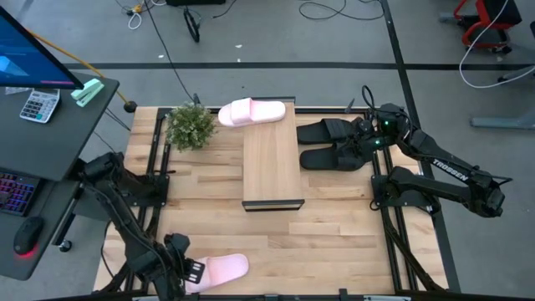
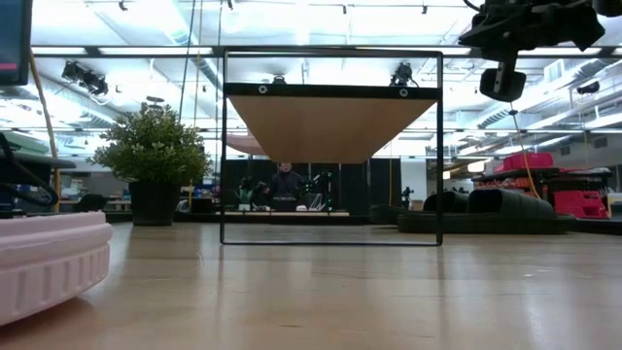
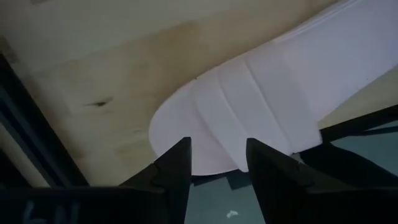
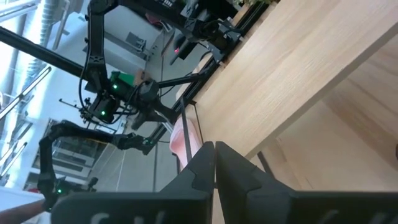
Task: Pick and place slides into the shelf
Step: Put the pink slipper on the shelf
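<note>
One pale pink slide (image 1: 219,268) lies flat on the table at its near edge and fills the left wrist view (image 3: 261,99). My left gripper (image 1: 189,272) (image 3: 217,149) is open at the slide's left end. The second pink slide (image 1: 251,111) rests on the far end of the shelf (image 1: 272,167) top. Two black slides (image 1: 334,144) (image 2: 496,209) lie side by side on the table right of the shelf. My right gripper (image 1: 369,138) (image 4: 214,152) is shut, empty, and raised high above them. My left gripper points almost straight down, and its open fingers (image 3: 177,165) stand on either side of the pink slide's end edge (image 3: 214,163). I cannot tell whether they touch it. The slide lies flat on the table.
A potted plant (image 1: 191,125) stands at the table's far left, next to the shelf's far end. Bare tabletop (image 1: 334,226) lies near and right of the shelf. A desk with a keyboard and a calculator (image 1: 38,104) stands beyond the left edge.
</note>
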Controlling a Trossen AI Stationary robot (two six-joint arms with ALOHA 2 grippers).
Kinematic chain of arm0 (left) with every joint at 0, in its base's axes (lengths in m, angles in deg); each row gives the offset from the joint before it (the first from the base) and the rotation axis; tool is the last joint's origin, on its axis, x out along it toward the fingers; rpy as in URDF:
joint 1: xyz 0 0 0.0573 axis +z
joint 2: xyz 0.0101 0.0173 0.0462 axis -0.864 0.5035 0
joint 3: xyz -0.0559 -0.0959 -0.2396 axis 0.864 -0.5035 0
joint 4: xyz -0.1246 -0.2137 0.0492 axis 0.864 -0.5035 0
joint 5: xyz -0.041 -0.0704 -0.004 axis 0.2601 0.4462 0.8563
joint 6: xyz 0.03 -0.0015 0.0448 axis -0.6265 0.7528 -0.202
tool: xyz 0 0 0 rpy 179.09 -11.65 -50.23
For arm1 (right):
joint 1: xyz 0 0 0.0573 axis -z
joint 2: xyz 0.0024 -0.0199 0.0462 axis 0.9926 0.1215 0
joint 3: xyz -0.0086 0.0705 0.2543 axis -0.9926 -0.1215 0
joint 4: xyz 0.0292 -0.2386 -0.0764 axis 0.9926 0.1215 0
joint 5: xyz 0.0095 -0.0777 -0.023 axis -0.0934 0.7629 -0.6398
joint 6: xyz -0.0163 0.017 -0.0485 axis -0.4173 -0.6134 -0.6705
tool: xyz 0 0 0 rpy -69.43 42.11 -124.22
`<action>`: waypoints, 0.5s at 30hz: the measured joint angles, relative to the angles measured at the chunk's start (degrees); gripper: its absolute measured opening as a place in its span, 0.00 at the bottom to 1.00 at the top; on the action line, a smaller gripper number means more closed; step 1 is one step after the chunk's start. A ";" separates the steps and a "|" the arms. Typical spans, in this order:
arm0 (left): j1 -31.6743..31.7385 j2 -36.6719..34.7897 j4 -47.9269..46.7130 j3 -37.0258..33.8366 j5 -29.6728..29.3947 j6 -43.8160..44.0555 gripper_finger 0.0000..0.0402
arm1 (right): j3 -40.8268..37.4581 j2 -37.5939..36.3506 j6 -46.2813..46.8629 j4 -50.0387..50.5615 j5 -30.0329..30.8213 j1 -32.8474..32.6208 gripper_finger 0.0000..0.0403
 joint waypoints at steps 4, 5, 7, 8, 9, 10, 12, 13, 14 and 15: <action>-0.09 2.25 3.50 0.00 -0.01 -0.75 0.39 | 0.00 0.02 0.62 0.00 0.03 0.00 0.05; -0.09 2.85 4.59 0.00 -0.01 -1.02 0.39 | 0.00 0.02 0.84 0.00 0.15 0.00 0.05; -0.09 4.06 7.65 0.03 -0.01 -1.42 0.39 | 0.00 0.02 0.90 0.00 0.28 0.00 0.05; -0.08 4.80 8.73 0.04 0.12 -1.47 0.39 | 0.00 0.02 0.94 0.00 0.29 0.00 0.05; -0.07 5.57 9.32 0.04 0.59 -1.49 0.39 | 0.00 0.02 1.03 0.00 0.38 0.00 0.05; -0.07 6.17 9.82 0.00 1.23 -1.51 0.39 | 0.00 0.02 1.17 0.00 0.52 0.00 0.05; -0.05 7.00 10.51 0.00 3.09 -1.52 0.40 | 0.00 0.02 1.51 0.00 0.57 0.00 0.05; -0.05 7.31 10.43 0.00 3.88 -1.47 0.40 | 0.00 0.02 1.54 0.00 0.57 0.00 0.05; -0.05 7.48 10.40 0.00 4.34 -1.34 0.41 | 0.00 0.02 1.57 0.00 0.57 0.00 0.05; -0.07 7.64 10.42 0.00 4.66 -1.30 0.41 | 0.00 0.02 1.73 0.00 0.57 0.00 0.05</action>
